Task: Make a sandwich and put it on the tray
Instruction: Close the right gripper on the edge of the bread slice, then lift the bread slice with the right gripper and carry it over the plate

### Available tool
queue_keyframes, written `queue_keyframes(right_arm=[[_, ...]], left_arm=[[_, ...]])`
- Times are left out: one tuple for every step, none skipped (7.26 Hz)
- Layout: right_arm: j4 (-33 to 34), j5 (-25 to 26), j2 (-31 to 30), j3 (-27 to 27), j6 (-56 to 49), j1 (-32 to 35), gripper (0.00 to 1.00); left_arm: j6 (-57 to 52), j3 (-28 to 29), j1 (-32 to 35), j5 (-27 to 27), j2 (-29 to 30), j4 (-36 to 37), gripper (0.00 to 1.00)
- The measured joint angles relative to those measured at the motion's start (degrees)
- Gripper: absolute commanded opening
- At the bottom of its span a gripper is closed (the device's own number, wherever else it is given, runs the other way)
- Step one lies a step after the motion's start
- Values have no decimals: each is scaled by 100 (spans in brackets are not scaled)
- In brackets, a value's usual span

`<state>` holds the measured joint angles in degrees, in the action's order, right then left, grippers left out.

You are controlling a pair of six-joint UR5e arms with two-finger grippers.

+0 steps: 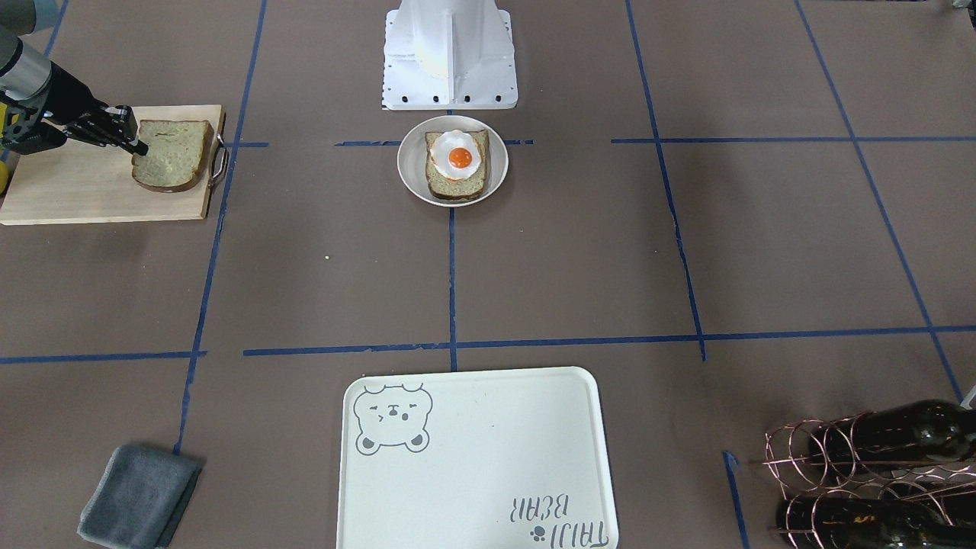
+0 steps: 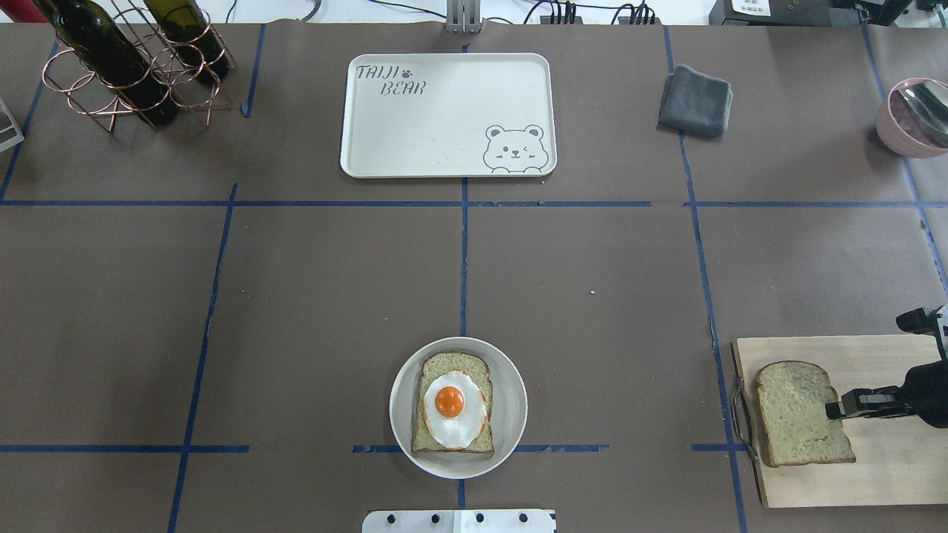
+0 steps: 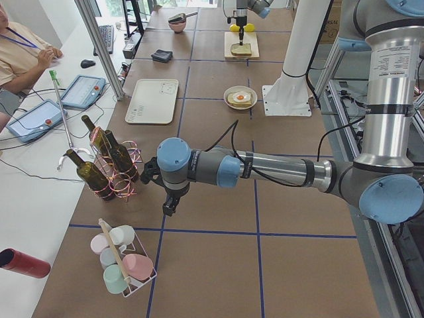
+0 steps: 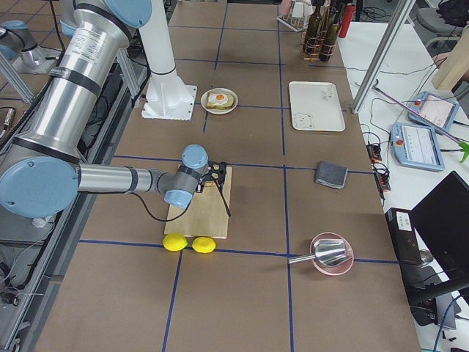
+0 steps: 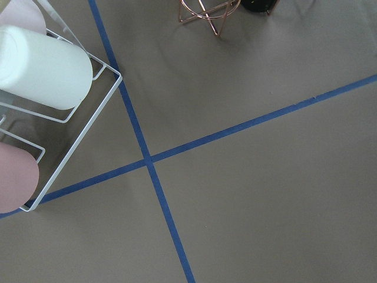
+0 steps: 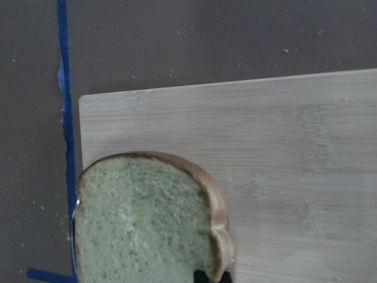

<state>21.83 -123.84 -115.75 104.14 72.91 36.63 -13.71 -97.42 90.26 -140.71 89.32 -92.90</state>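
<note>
A small round plate (image 2: 401, 385) near the robot's base holds one bread slice (image 2: 441, 366) with a fried egg (image 2: 452, 403) on top, uncovered. A second bread slice (image 2: 796, 414) lies on the wooden cutting board (image 2: 889, 459) at the right. My right gripper (image 2: 835, 409) is closed on that slice's edge; the wrist view shows the slice (image 6: 141, 224) with a dark fingertip (image 6: 203, 276) at its crust. The tray (image 2: 444, 118) with the bear drawing sits at the far middle with nothing on it. My left gripper (image 3: 169, 209) hangs high over the table far left; I cannot tell its state.
A grey cloth (image 2: 695, 100) lies right of the tray. Wine bottles in a copper rack (image 2: 126, 66) stand at the far left. A pink bowl with a spoon (image 2: 915, 118) is at the far right. Two lemons (image 4: 187, 244) lie beside the board. A wire cup rack (image 5: 35, 88) is under the left wrist.
</note>
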Motion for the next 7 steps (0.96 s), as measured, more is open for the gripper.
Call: queue_keyframes(right_arm=[[-197, -12, -44, 14, 61, 5, 0], [-476, -18, -74, -5, 220, 6, 0], [-760, -20, -79, -20, 460, 6, 0], [-984, -23, -46, -1, 753, 14, 0], [-1113, -19, 89, 55, 1131, 19, 0], [-1153, -8, 380, 103, 1509, 15, 0], [-1073, -9, 875, 96, 1800, -9, 0]], left_arm=[[0, -1, 0, 0, -2, 0, 100], [0, -1, 0, 0, -2, 0, 100], [0, -3, 0, 0, -2, 0, 100], [0, -5, 0, 0, -2, 0, 100], [0, -5, 0, 0, -2, 0, 100], [0, -11, 0, 0, -2, 0, 100], [0, -30, 0, 0, -2, 0, 100]])
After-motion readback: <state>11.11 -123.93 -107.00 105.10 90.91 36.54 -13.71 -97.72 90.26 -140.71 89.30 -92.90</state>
